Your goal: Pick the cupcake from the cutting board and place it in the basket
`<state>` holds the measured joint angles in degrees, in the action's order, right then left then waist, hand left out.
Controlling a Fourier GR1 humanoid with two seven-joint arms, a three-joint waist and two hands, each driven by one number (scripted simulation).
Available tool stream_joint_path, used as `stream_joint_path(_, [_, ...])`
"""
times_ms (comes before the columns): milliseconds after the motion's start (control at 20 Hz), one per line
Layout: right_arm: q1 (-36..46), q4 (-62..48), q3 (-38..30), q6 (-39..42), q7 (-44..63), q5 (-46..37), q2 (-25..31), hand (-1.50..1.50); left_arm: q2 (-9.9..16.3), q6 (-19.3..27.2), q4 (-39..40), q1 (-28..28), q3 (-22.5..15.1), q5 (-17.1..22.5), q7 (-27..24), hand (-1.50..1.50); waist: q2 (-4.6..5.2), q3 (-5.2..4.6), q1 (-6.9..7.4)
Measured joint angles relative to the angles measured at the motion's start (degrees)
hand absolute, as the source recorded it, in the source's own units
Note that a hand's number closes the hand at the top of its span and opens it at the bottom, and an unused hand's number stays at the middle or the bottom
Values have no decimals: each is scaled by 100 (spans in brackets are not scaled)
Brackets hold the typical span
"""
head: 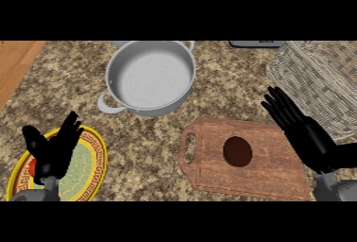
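Your robot's two black hands on grey forearms

You saw the left hand (52, 149) as matte black all over, with long slim fingers and a thicker thumb, joined to a rounded grey forearm stub at the lower edge. The right hand (310, 139) looked the same: black, glossy along the blocky finger segments, with a broad dark palm, and it met a smooth grey wrist piece. No cables, screws or markings showed on either.

Basket (320, 80) cut off by the right edge, its inside hidden from here. Plate (94, 156) partly covered by the left hand (52, 149), something red at its left rim too hidden to name. Dark flat thing (257, 44) at the top clipped, unidentifiable.
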<state>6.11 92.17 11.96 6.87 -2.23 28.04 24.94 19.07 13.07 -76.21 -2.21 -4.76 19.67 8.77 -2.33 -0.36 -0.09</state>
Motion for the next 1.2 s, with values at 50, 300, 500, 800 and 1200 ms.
stream_joint_path(50, [-21,30,-55,-121,-52,-95,-24,150,-50,47,-29,-88,-7,-37,-26,0,48,8,-10])
stream_joint_path(300, [-491,392,-510,-1678,-178,-880,-193,150,-53,201,-643,-189,49,-247,-606,0,51,13,-229])
stream_joint_path(500, [-689,696,177,-2790,-311,-2322,-486,-150,-193,192,-985,-312,-100,-359,-925,0,105,1,-136])
stream_joint_path(800, [-639,238,676,-4891,436,-4137,-1435,-150,-289,166,-1268,-329,-278,-455,-1072,0,181,-15,29])
stream_joint_path(1200, [-1229,-478,316,-5829,2083,-5994,-1356,-150,-318,290,-1457,-254,-329,-582,-1118,0,210,-88,-114])
